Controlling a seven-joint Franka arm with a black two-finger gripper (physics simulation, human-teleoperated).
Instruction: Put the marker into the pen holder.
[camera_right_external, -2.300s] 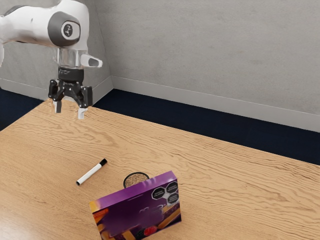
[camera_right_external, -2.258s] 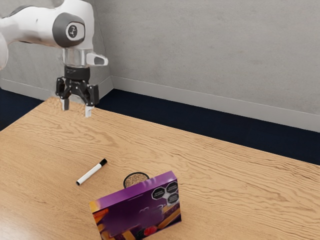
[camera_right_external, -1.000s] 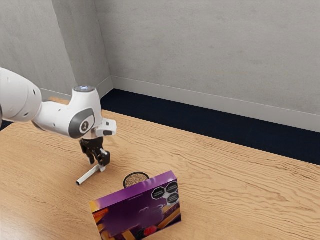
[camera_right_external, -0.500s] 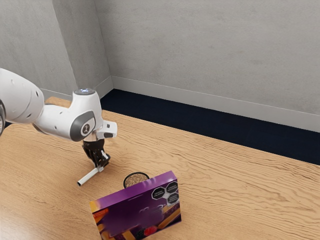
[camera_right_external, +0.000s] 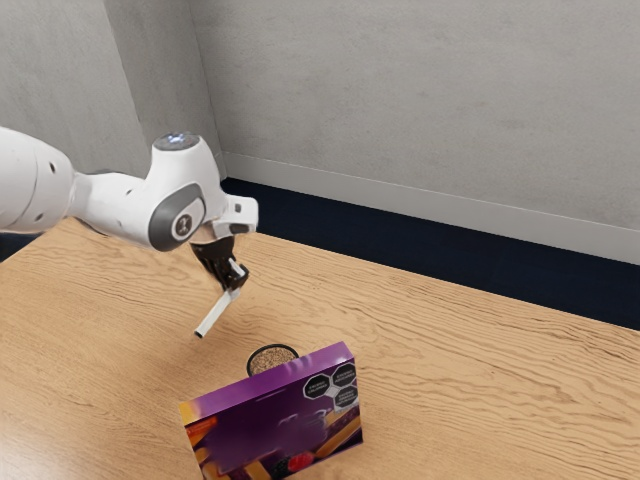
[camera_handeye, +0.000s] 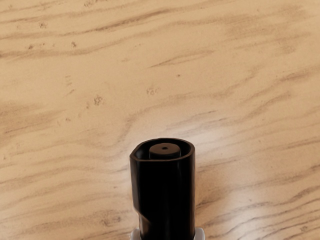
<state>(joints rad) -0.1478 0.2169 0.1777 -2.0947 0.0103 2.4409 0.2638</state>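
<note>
Steadily carry the slim white marker (camera_right_external: 215, 315), pinched near its black cap (camera_handeye: 165, 195) in the black two-finger gripper (camera_right_external: 235, 287) and slanting above the wooden table (camera_right_external: 110, 330) toward seven o'clock in the exterior view, to the round dark-rimmed pen holder (camera_right_external: 272, 358) at five o'clock. Turn it upright over the opening, clear of the purple cardboard box (camera_right_external: 275, 425), before lowering.

- No text can be read.
- Purple box (camera_right_external: 240, 425): black octagonal labels (camera_right_external: 317, 387) at two o'clock on its front, print too small.
- Arm (camera_right_external: 110, 205): round emblem (camera_right_external: 183, 225), illegible.
</note>
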